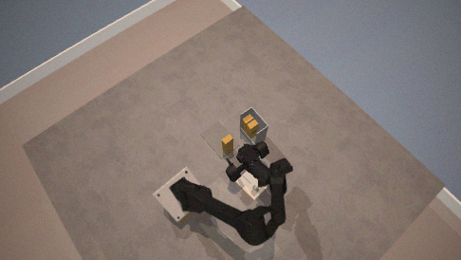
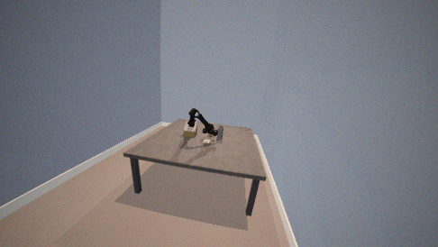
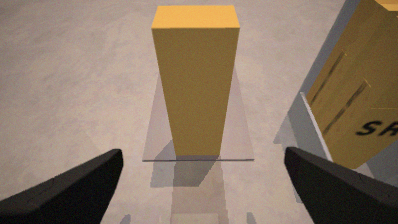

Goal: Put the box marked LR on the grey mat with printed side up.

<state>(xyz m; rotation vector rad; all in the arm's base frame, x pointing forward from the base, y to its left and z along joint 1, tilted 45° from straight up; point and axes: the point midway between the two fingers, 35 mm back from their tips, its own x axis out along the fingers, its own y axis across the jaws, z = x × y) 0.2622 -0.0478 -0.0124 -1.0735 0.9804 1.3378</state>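
From the wrist, the end effector [image 1: 239, 153] [image 2: 214, 133] [image 3: 204, 155] is spread wide, nothing between its fingers. At 12 o'clock, a yellow box [image 1: 228, 144] [image 3: 198, 90] stands upright on the grey mat [image 1: 212, 137] [image 3: 241, 135], its visible side blank. At 3 o'clock is the bin [image 1: 261, 134] [image 2: 220, 133] [image 3: 316, 125] on the bench [image 1: 142, 119] [image 2: 194, 155] [image 3: 75, 75]; the top view shows two boxes [image 1: 249, 125] standing inside. One bears a code starting with S. LR is not readable, so which box is the LR one cannot be told for certain.
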